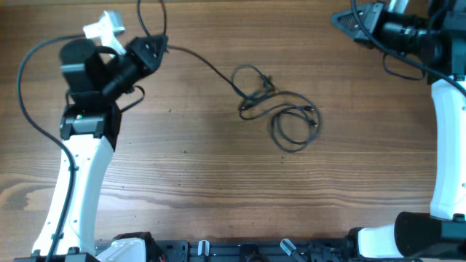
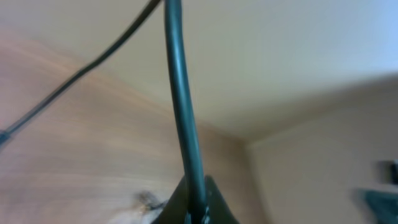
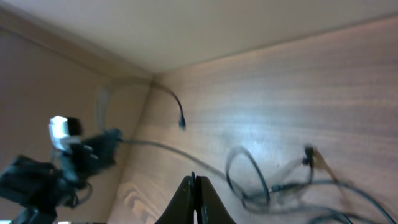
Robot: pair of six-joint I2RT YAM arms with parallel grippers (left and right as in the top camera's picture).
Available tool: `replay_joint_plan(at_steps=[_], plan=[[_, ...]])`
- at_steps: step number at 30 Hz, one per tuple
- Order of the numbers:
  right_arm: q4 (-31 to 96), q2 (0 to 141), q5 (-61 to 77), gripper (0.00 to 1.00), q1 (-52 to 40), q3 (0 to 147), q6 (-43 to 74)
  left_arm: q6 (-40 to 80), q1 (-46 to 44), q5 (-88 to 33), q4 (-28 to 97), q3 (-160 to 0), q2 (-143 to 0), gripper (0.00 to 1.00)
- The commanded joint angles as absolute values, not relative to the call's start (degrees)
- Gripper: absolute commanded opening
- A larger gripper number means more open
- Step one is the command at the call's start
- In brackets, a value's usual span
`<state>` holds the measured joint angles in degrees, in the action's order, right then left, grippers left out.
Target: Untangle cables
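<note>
Here, left tool (image 1: 161, 46) clamps cables (image 1: 255, 98); tangle on table (image 1: 218, 182).

My left arm (image 1: 79, 182) and right arm (image 1: 445, 138): white shells on the long links, black joint housings. My left gripper (image 1: 160, 45) and right gripper (image 1: 342, 19): black, tapered. A thick black wire (image 1: 22, 91) loops along my left arm.

— What carries everything?
— A wooden worktop (image 1: 182, 189), brown, its grain running sideways.
— Any marks?
— One dark blotch (image 2: 146, 199) in the grain, blurred.
— And past its edge?
— A pale, plain surface (image 3: 186, 25).
</note>
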<state>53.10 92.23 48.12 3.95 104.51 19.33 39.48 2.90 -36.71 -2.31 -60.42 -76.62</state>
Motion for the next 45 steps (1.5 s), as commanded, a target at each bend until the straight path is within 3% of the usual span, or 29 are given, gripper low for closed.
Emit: replay_joint_plan(at_steps=[1, 9, 18, 22, 24, 27, 29, 32, 37, 45], plan=[[54.8, 90.5, 42.7, 0.04, 1.0, 105.6, 18.0, 50.5, 3.9, -53.2, -15.3, -61.1, -75.6, 0.04], [55.6, 92.9, 41.3, 0.04, -1.0, 105.6, 16.4, 72.6, 2.2, -54.2, -39.1, -61.1, -75.6, 0.04], [56.2, 97.0, 47.7, 0.04, -5.5, 105.6, 6.8, 88.9, 2.0, -41.7, -39.9, -61.1, -75.6, 0.04], [57.4, 99.1, 47.7, 0.05, -9.0, 105.6, 3.3, 90.5, 2.0, -35.6, -37.3, -61.1, -75.6, 0.04], [57.6, 100.3, 47.5, 0.10, -11.0, 105.6, 2.2, 90.5, 2.0, -33.5, -33.4, -61.1, -75.6, 0.04], [57.4, 102.2, 46.4, 0.34, -14.3, 105.6, -0.2, 90.9, 2.0, -31.2, -26.7, -61.1, -75.6, 0.04], [56.8, 103.6, 43.5, 0.44, -16.6, 105.6, -2.2, 92.4, 2.0, -30.0, -24.1, -61.1, -75.6, 0.04], [55.9, 105.8, 42.4, 0.50, -19.6, 105.6, -7.6, 92.8, 2.0, -28.4, -23.3, -61.1, -75.6, 0.04], [54.6, 110.1, 38.5, 0.50, -24.7, 105.6, -10.8, 95.0, 2.0, -27.1, -23.3, -61.1, -75.6, 0.04], [48.1, 115.9, 37.6, 0.41, -29.7, 105.6, -12.1, 95.0, 2.0, -27.1, -23.3, -61.1, -75.6, 0.04]])
